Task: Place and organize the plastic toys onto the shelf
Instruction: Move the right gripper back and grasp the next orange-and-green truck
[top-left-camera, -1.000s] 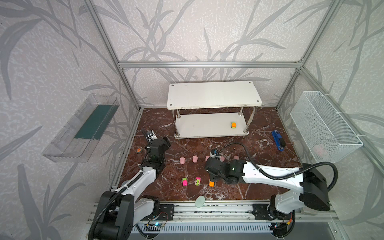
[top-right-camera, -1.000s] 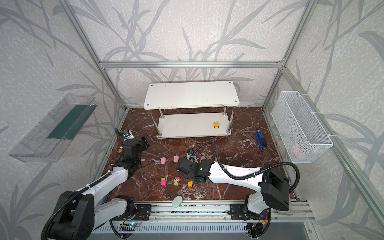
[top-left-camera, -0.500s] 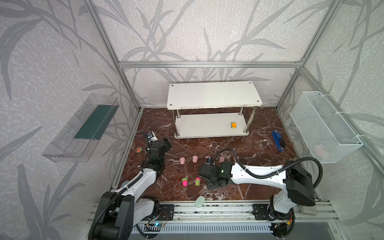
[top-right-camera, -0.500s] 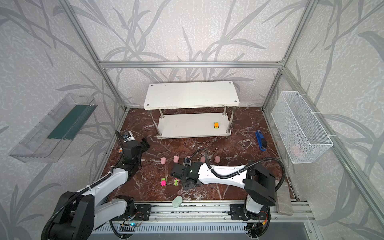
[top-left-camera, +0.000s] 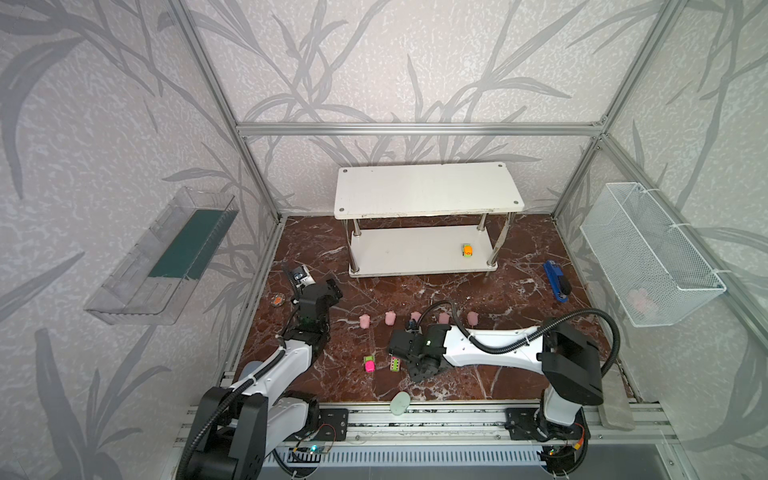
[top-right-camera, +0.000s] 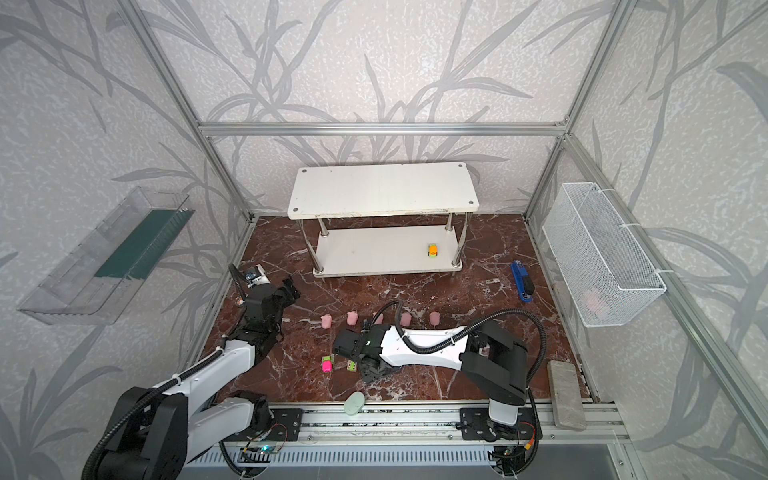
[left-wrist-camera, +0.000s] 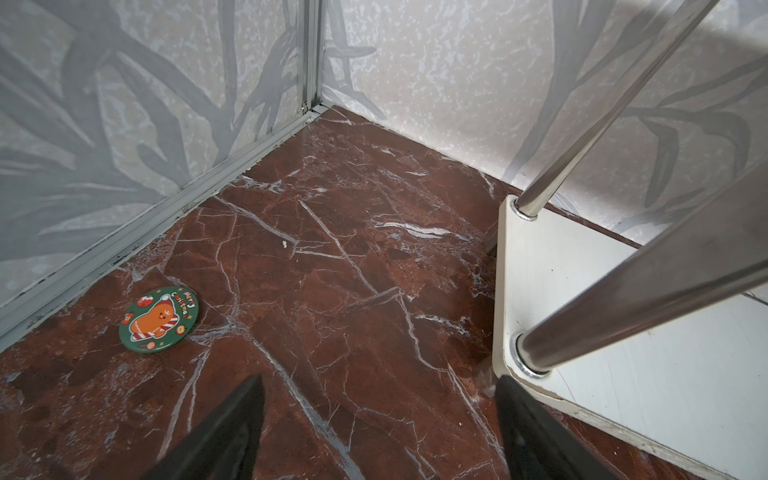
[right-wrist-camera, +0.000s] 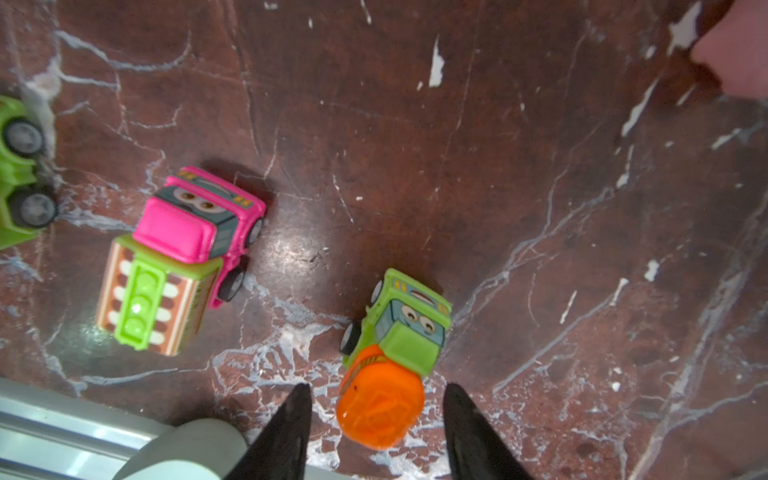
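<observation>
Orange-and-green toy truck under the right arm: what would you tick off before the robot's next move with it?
1. Truck lined up: ok. The orange-and-green truck sits between the fingers of the right tool.
2. Grip made: not ok. Gaps show on both sides; the jaws stand open.
3. Neighbour clear: ok. The pink truck stands apart.
4. Mint oval clear of the tool: cannot tell; it lies close beside one finger.
5. Room on the shelf: ok. Its lower board shows only one orange car.
6. Left tool out of the way: ok. Open, empty, by the shelf's corner.
</observation>
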